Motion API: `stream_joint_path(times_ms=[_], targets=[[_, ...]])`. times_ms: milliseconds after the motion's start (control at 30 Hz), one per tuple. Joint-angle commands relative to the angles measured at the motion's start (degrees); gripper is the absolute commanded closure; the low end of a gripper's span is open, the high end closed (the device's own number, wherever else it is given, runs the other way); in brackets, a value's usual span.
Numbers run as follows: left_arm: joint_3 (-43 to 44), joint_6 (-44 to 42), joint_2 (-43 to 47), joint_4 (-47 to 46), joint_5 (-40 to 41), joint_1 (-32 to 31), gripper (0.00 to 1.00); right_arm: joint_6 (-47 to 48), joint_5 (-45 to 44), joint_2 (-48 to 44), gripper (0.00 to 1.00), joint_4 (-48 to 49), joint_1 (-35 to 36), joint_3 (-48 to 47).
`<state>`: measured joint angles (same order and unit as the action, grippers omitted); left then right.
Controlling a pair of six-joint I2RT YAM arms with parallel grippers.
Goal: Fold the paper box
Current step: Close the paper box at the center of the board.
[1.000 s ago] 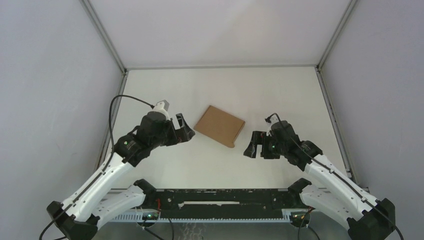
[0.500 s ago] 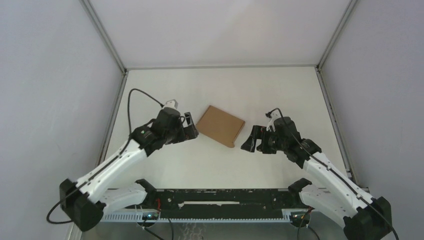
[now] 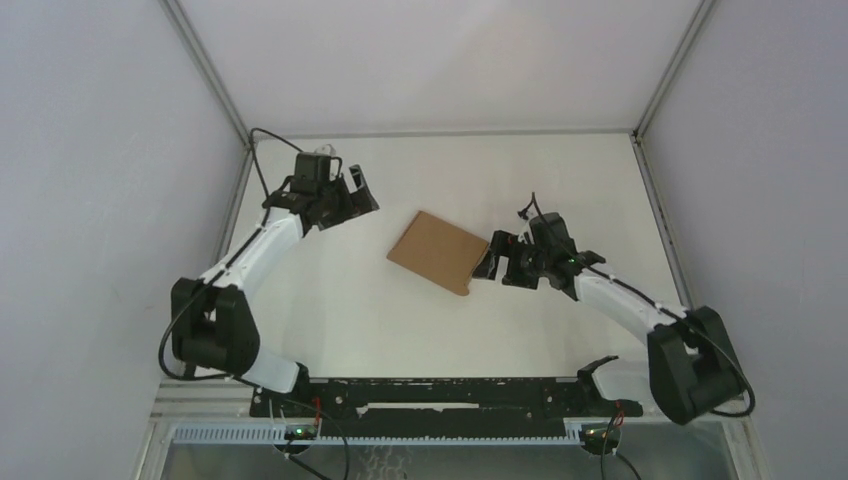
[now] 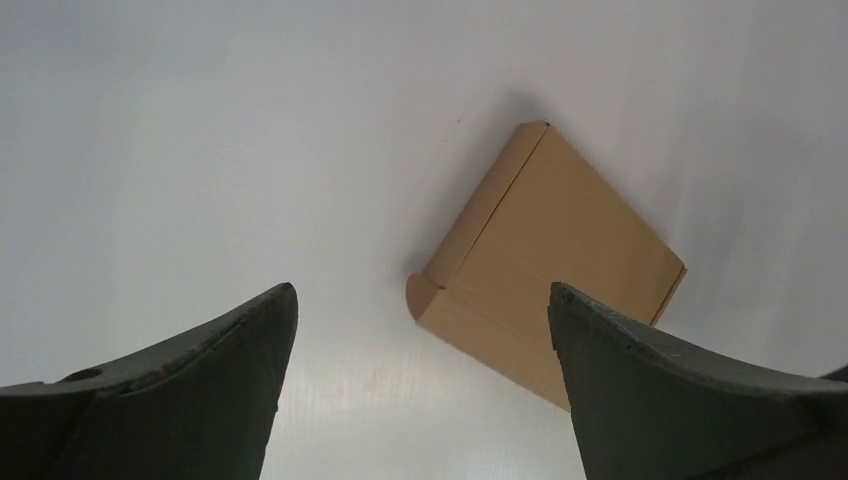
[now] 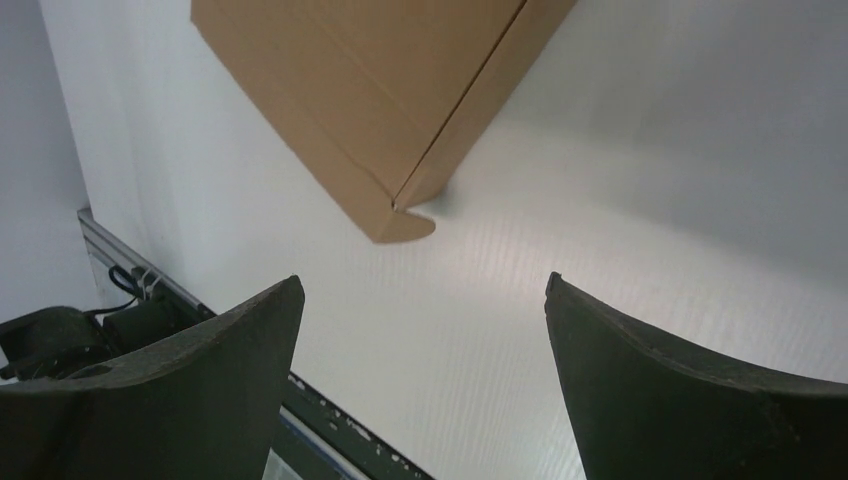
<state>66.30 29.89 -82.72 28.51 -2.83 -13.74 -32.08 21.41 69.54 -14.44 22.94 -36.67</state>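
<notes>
The paper box (image 3: 438, 252) lay flat and closed near the middle of the white worktop (image 3: 500, 180), turned so that its sides sat at a slant to the walls. It was plain brown cardboard, and 1 small rounded tab (image 3: 462, 290) stuck out at its near corner. The left claw (image 3: 365, 195) hung over the far left part of the worktop, well apart from the box, with its 2 fingers spread wide and nothing between them. In the left wrist view the left claw (image 4: 420, 290) faced the box (image 4: 555, 260), which lay ahead of the dark fingertips with a long crease running across its top face. The right claw (image 3: 490, 257) sat just beside the box's right edge, its 2 fingers likewise spread and holding nothing; from above I could not tell whether a fingertip touched the cardboard. In the right wrist view the right claw (image 5: 422, 283) was low over bare worktop, the box (image 5: 380, 90) lay beyond the fingertips rather than between them, and the rounded tab (image 5: 405, 225) rested on the surface.
</notes>
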Motion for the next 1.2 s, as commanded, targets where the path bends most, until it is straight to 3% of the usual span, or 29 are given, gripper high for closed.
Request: stream_joint_path(times_ms=[0, 167, 567, 1167], targets=[[3.74, -3.03, -7.3, -9.43, -10.7, 0.2, 0.0, 0.28, -0.94, 7.45, 0.0, 8.12, -0.47, -5.47], [2.61, -2.91, -12.44, -15.38, -12.99, 0.42, 0.0, -0.44, 3.14, 13.85, 0.0, 13.76, -2.13, -7.88], [2.05, -2.52, -20.22, -23.87, -18.77, 0.64, 0.0, -0.91, 2.58, 21.47, 0.0, 14.96, -1.59, -14.02], [-4.53, -1.14, -19.11, -28.2, -20.7, -1.23, 0.0, 2.48, 2.98, 29.42, 0.0, 9.88, -2.87, -24.32]])
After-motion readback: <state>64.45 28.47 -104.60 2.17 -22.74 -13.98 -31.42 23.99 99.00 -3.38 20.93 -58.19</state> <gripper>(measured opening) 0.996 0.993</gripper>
